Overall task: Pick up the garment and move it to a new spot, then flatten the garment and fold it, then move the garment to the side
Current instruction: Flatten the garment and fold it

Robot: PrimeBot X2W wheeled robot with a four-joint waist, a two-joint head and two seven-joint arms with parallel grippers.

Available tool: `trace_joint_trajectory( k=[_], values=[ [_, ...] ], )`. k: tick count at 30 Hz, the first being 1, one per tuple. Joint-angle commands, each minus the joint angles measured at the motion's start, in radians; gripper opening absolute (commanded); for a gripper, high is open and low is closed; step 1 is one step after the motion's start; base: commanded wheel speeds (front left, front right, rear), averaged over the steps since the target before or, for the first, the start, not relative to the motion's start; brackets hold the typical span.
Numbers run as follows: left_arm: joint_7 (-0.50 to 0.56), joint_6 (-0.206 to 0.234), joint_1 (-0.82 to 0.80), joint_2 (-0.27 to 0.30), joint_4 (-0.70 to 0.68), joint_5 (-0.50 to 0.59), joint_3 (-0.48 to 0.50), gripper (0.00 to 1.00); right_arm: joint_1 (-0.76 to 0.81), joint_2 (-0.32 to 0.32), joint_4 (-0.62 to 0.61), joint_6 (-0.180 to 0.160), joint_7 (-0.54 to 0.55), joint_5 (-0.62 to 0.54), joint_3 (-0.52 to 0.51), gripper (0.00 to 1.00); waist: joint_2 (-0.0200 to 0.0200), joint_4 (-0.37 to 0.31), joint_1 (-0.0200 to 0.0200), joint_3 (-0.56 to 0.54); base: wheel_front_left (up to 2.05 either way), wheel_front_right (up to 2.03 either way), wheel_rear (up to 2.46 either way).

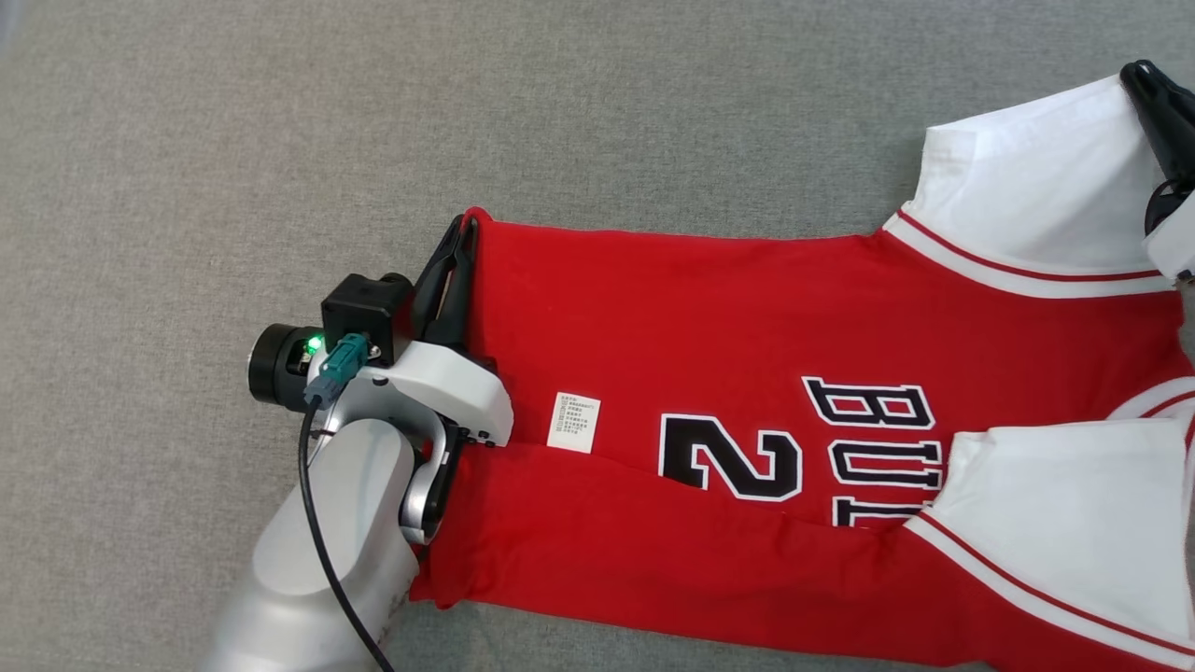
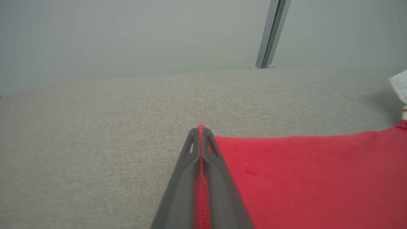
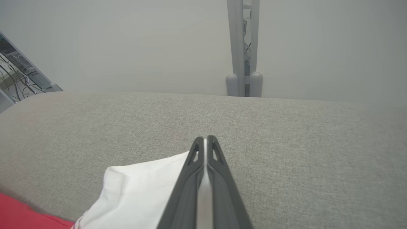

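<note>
A red short-sleeved jersey shirt (image 1: 709, 317) lies stretched across the grey fabric tabletop (image 1: 280, 140), hem to the left and collar end to the right. The left end effector (image 1: 464, 229) is clamped on the far-left red hem corner, while the right end effector (image 1: 1146, 84) pinches the far white sleeve (image 1: 1027, 177) at right.

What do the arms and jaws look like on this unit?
Left forearm: smooth silver-grey shell, white wrist housing. On the wrist a black camera block with a green light, a teal plug and a black cable. Jaws on both arms: long, dark grey, tapered, triangular cut-outs near the tips.
</note>
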Motion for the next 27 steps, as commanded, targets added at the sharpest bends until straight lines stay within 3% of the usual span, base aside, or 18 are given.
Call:
trace_joint_trajectory(
  k=[1,10,27],
  values=[
    [-0.004,-0.004,0.005,0.013,0.007,0.005,0.012,0.0,0.002,-0.005,-0.008,0.0,-0.022,0.011,0.012,0.0,0.0,-0.024,0.0,-0.024,0.0,0.0,0.0],
    [-0.004,-0.028,0.03,0.038,0.046,0.023,0.047,0.0,0.048,-0.012,-0.074,0.0,-0.098,0.065,0.078,0.0,0.0,-0.082,0.0,-0.089,0.0,0.0,0.0],
    [0.0,-0.097,0.084,0.132,0.145,0.07,-0.008,0.0,0.228,-0.034,-0.248,0.0,-0.119,0.165,0.133,0.0,0.0,-0.146,0.0,-0.224,0.0,0.0,0.0]
  ],
)
